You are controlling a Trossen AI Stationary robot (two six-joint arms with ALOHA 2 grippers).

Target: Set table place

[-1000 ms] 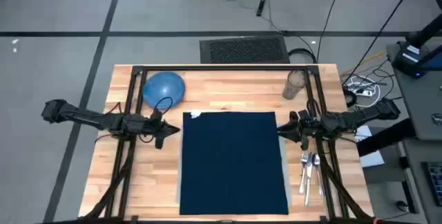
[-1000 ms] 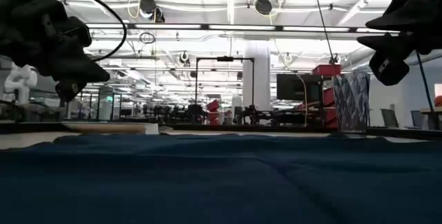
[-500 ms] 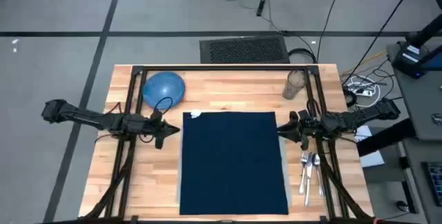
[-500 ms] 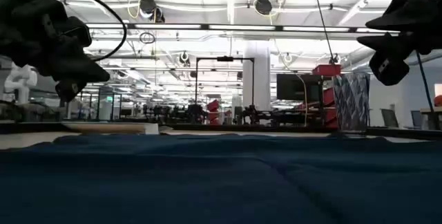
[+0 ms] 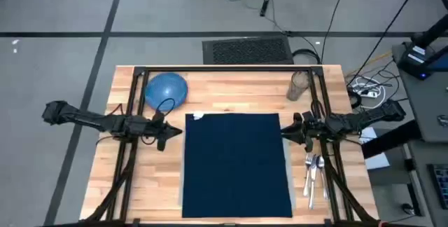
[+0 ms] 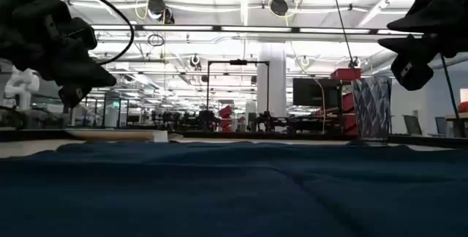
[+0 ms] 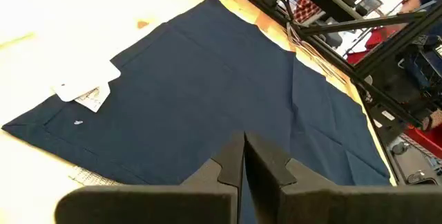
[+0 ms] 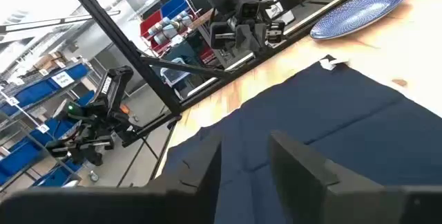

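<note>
A dark navy cloth (image 5: 236,164) lies spread flat in the middle of the table (image 5: 224,90). It covers most of the light-grey place mat, of which a strip (image 5: 288,178) shows along the cloth's right edge and a corner (image 7: 90,177) in the left wrist view. A white tag (image 5: 198,117) lies at the cloth's far left corner. My left gripper (image 5: 175,132) hovers shut just off the cloth's left edge. My right gripper (image 5: 283,130) hovers open at its right edge. Both are above the table and touch nothing.
A blue patterned plate (image 5: 166,89) sits at the far left of the table. A clear glass (image 5: 299,85) stands at the far right. A fork, a knife and a spoon lie on the wood right of the mat. Black frame rails (image 5: 224,69) run along the table.
</note>
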